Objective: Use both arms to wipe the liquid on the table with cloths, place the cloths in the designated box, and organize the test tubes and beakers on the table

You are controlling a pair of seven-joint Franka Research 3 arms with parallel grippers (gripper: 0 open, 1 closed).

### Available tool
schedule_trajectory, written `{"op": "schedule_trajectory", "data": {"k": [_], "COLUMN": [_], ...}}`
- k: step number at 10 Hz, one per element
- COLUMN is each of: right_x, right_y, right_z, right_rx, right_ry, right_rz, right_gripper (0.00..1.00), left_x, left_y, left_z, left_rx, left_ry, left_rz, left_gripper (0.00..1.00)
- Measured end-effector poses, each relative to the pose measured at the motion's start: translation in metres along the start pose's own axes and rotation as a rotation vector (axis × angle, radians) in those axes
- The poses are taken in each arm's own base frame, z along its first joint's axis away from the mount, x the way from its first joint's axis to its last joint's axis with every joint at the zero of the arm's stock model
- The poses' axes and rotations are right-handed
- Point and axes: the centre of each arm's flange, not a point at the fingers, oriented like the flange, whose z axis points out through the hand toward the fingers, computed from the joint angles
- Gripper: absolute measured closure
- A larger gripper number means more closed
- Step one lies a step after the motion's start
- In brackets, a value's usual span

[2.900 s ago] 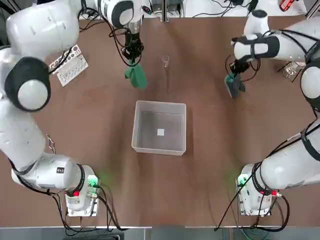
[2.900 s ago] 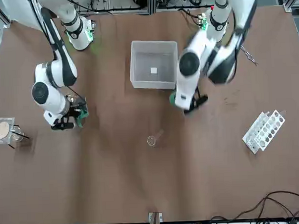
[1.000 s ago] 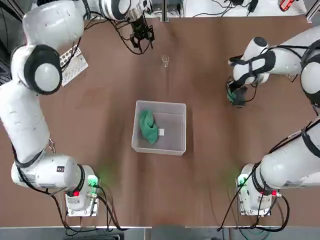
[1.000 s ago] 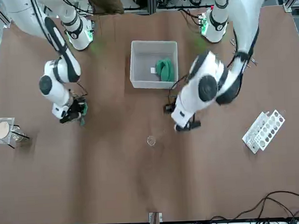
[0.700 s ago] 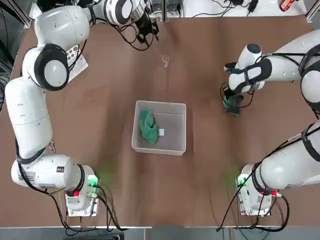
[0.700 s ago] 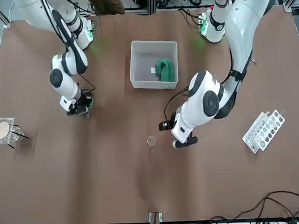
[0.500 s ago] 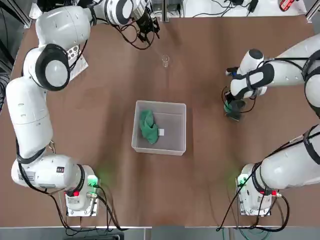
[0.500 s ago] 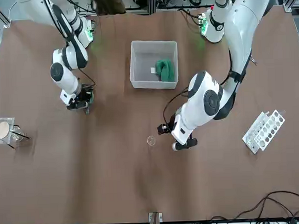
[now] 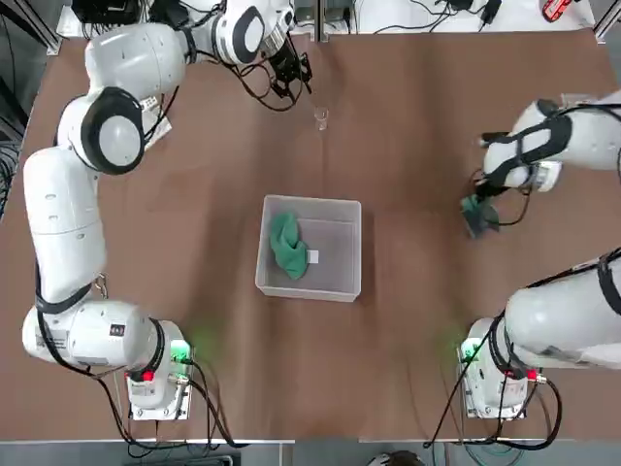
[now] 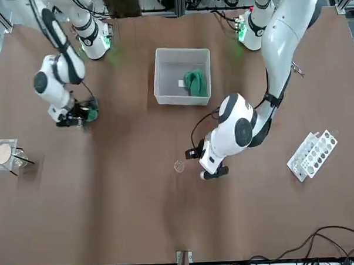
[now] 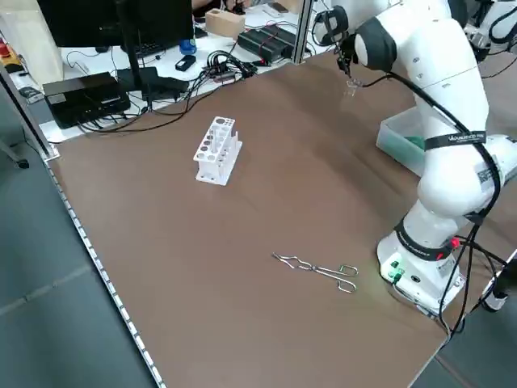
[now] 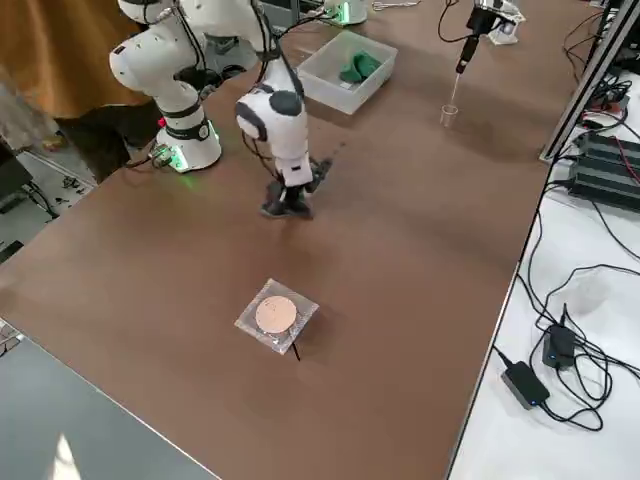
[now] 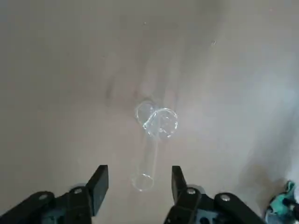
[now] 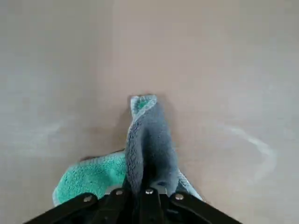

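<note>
box [image 9: 309, 286] at mid table [image 9: 388, 369], nearest the arm bases, whitish and low-walled, green cloth [image 9: 287, 245] lying inside against its left-hand wall in the top view. right gripper [image 9: 477, 210] out toward the right edge of the table, well apart from the box, fingers pressed together on a grey cloth [image 14: 150, 144] with a teal underside, cloth dragged flat against the tabletop; faint pale streaks on the surface around it in the right wrist view. metal tongs [image 11: 317, 269] lying loose near the left arm's base. white rack with round holes [image 10: 312, 155] toward the left edge, partly hidden under the left arm in the top view. small square dish with a tan disc [image 12: 275, 316] far out on the right side. left gripper [image 9: 291, 70] reached to the far side of the table, fingers apart and empty, poised just above and beside a tiny clear beaker [image 13: 162, 122]. beaker standing upright; clear test tube [image 13: 148, 161] standing in it, between the open fingers in the left wrist view.
</note>
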Motion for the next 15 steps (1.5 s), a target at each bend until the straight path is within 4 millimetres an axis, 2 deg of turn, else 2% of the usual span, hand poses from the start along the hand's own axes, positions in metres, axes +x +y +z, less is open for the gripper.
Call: {"op": "schedule_trajectory", "data": {"k": [1,2,3,4,5,8,9,10,11,12,13,14,15], "right_x": [0.004,0.013,0.025,0.035,0.042,0.043,0.04,0.037,0.036,0.034,0.031,0.03,0.028], "right_y": [0.018,0.022,0.014,-0.01,-0.045,-0.149,-0.174,-0.189,-0.188,-0.175,-0.156,-0.127,-0.09], "right_z": [-0.006,-0.012,-0.016,-0.013,-0.007,0.002,0.003,0.004,0.005,0.008,0.01,0.01,0.01], "right_rx": [-0.004,-0.011,-0.014,-0.007,0.016,0.093,0.099,0.099,0.099,0.099,0.101,0.104,0.108], "right_ry": [0.02,0.04,0.052,0.052,0.047,0.045,0.04,0.035,0.031,0.023,0.018,0.017,0.023], "right_rz": [-0.021,-0.055,-0.094,-0.139,-0.167,-0.16,-0.139,-0.125,-0.11,-0.077,-0.037,-0.012,-0.003], "right_gripper": [0.93,0.93,0.93,0.93,0.93,0.93,0.93,0.93,0.93,0.93,0.93,0.93,0.93], "left_x": [-0.002,-0.003,-0.003,-0.003,-0.003,-0.003,-0.003,-0.004,-0.004,-0.005,-0.005,-0.005,-0.005], "left_y": [0.001,0.002,0.001,0.001,0.001,0.002,0.002,0.003,0.004,0.005,0.006,0.009,0.012], "left_z": [0.003,0.006,0.008,0.009,0.009,0.008,0.008,0.008,0.009,0.009,0.008,0.005,0.002], "left_rx": [0.0,0.001,0.002,0.002,0.004,0.007,0.006,0.009,0.017,0.022,0.022,0.009,0.008], "left_ry": [-0.003,-0.007,-0.009,-0.01,-0.008,-0.004,-0.003,0.0,0.008,0.015,0.018,0.028,0.034], "left_rz": [0.002,0.003,0.003,0.003,0.006,0.011,0.012,0.018,0.029,0.038,0.04,0.043,0.047], "left_gripper": [0.44,0.46,0.48,0.5,0.52,0.6,0.66,0.72,0.74,0.75,0.76,0.78,0.78]}}
